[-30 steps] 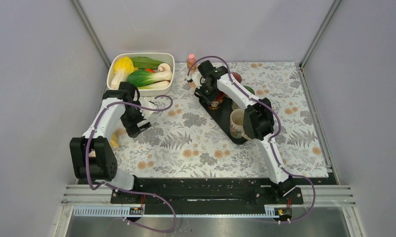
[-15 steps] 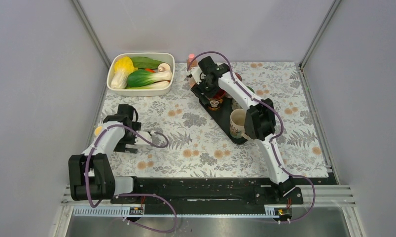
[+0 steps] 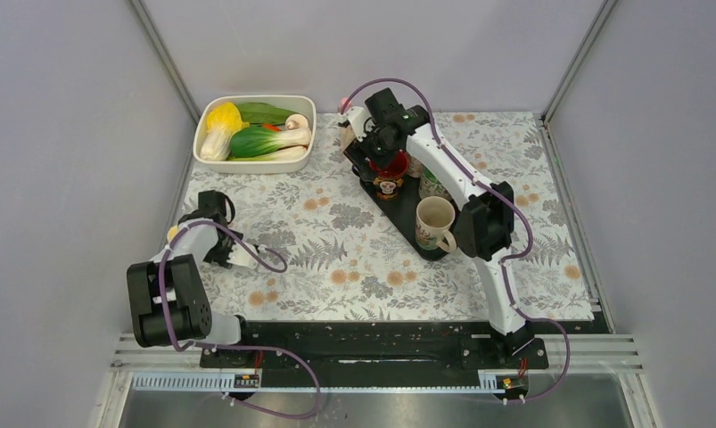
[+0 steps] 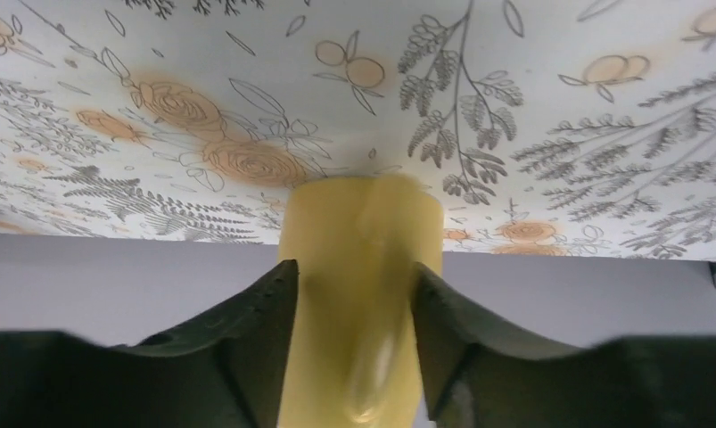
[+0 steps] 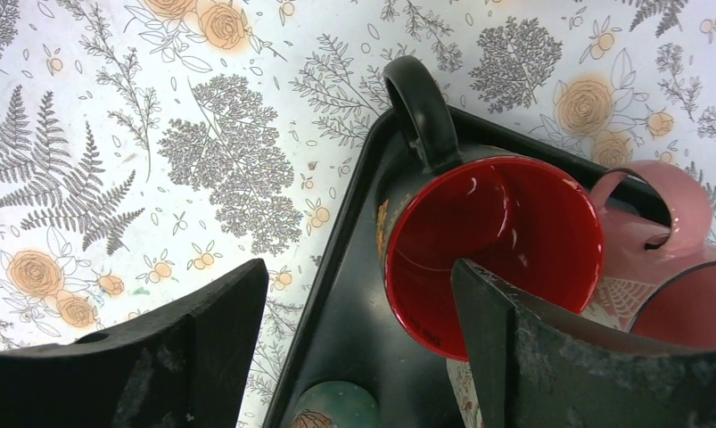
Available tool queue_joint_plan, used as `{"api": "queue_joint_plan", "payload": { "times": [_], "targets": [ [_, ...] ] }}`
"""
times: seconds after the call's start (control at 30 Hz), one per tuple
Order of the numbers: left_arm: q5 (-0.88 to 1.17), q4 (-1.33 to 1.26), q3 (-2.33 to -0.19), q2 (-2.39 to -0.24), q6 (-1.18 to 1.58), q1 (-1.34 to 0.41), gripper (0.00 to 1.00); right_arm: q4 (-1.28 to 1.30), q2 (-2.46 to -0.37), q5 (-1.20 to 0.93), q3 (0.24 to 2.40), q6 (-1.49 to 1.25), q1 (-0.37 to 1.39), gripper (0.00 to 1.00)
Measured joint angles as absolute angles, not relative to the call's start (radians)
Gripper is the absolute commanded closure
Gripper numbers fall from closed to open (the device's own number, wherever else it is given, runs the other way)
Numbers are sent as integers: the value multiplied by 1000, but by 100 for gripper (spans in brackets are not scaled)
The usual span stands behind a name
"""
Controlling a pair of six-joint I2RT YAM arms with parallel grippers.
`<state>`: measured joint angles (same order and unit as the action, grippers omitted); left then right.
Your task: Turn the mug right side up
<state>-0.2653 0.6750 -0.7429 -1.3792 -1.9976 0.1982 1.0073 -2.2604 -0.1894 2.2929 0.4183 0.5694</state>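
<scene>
The mug point(image 5: 492, 241) is black outside and red inside. It stands upright on the black tray point(image 5: 336, 339), mouth up, handle point(image 5: 421, 107) toward the mat. My right gripper point(image 5: 358, 303) hangs open just above it, one finger over the rim, holding nothing. From above, the mug point(image 3: 391, 166) is at the tray's far end under the right gripper point(image 3: 382, 144). My left gripper point(image 4: 354, 267) is at the mat's left edge, its jaws closing on both sides of a yellow object point(image 4: 363, 223).
A cream mug point(image 3: 435, 221), a green mug point(image 3: 430, 185) and a pink mug point(image 5: 666, 223) share the tray point(image 3: 407, 214). A white tub of vegetables point(image 3: 256, 134) sits at the back left, a pink bottle point(image 3: 346, 107) beside it. Walls close in on both sides.
My right gripper has opened and risen off the mug, which now shows its red inside. My left arm has drawn back to the left edge and is closing on the yellow object.
</scene>
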Motion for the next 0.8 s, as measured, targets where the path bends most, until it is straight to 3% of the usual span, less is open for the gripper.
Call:
{"api": "queue_joint_plan", "payload": {
  "times": [0.07,0.1,0.13,0.43,0.63,0.7,0.8],
  "targets": [
    [-262,633,-734,-1401,-2009,198,79,1007,-2257,-199,2282,416,569,15],
    [-261,615,-729,-1410,-2009,198,95,1007,-2255,-203,2275,415,569,15],
    [-261,596,-725,-1418,-2014,198,100,1007,-2252,-205,2267,414,569,15],
    [-173,599,-768,-1422,-1904,194,100,1007,-2162,-212,2185,411,569,15],
    [54,681,-989,-1423,-1544,138,100,946,-1991,-230,2054,392,569,14],
    [135,704,-1082,-1424,-1400,120,100,888,-1904,-257,1962,372,569,1],
    [281,738,-1225,-1425,-1148,102,100,767,-1767,-310,1808,314,574,0]
  ]
}}
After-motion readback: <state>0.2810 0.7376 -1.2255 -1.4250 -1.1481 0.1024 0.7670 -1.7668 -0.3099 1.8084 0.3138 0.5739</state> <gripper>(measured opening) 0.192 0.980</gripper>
